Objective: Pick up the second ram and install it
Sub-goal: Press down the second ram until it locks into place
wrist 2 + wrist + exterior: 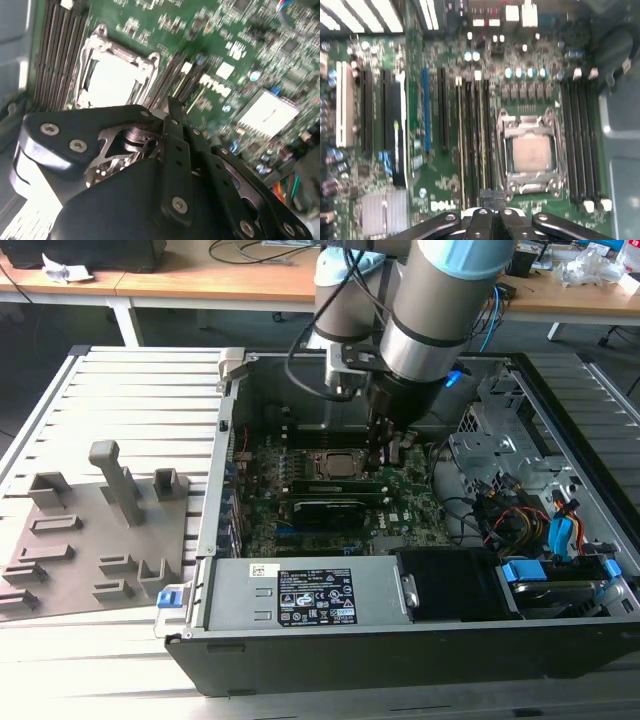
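Observation:
My gripper hangs inside the open computer case, low over the motherboard. Its two dark fingers are pressed together, with nothing visible between them, in both wrist views. The tips sit over the row of memory slots beside the processor socket. A thin green stick, the second ram, stands on edge in one of these slots and runs straight out from the fingertips. In the exterior view it lies along the socket's near side. Whether the tips touch it I cannot tell.
The grey fixture plate with upright posts lies on the slatted table at the exterior view's left. The power supply closes the case's near side. Cables and blue drive brackets crowd the exterior view's right. More dark slots flank the socket.

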